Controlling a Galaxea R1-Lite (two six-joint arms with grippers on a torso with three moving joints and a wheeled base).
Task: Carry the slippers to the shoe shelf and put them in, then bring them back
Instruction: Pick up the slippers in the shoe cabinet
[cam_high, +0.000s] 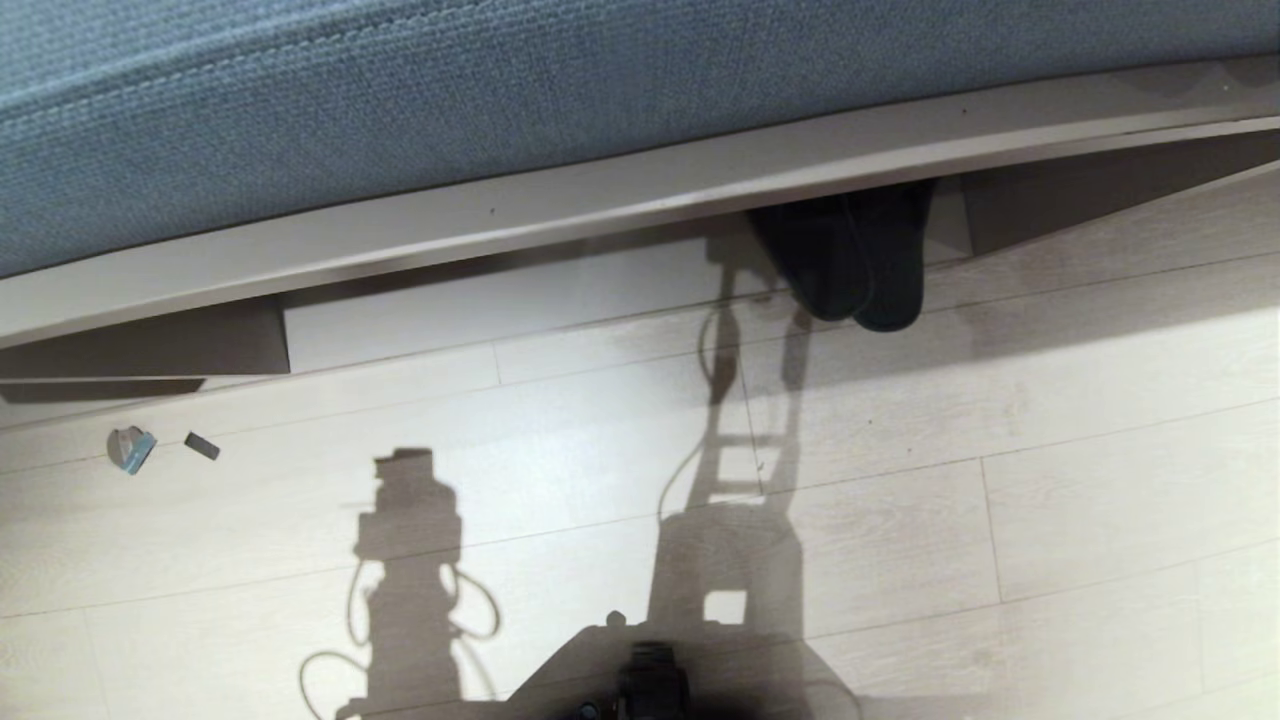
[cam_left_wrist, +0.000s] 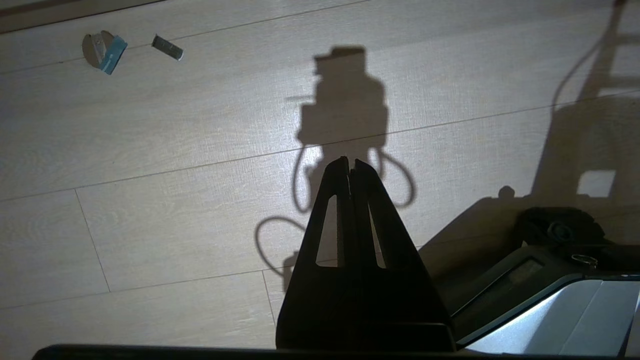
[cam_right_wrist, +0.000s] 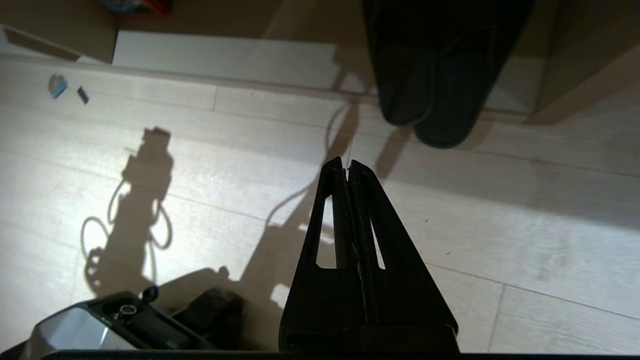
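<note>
Right gripper (cam_right_wrist: 347, 167) empty, jaws together, short of slippers (cam_high: 855, 265). Slippers sit half inside shelf (cam_high: 1100, 190), heels poking onto floor (cam_high: 1000, 450). Put-in looks done; bringing back remains. Left gripper (cam_left_wrist: 350, 167) parked, jaws together.

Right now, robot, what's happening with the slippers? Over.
Left gripper shut, empty. Right gripper shut, empty, short of the slippers. Slippers half inside the shoe shelf, heels poking out. Nothing between.
</note>
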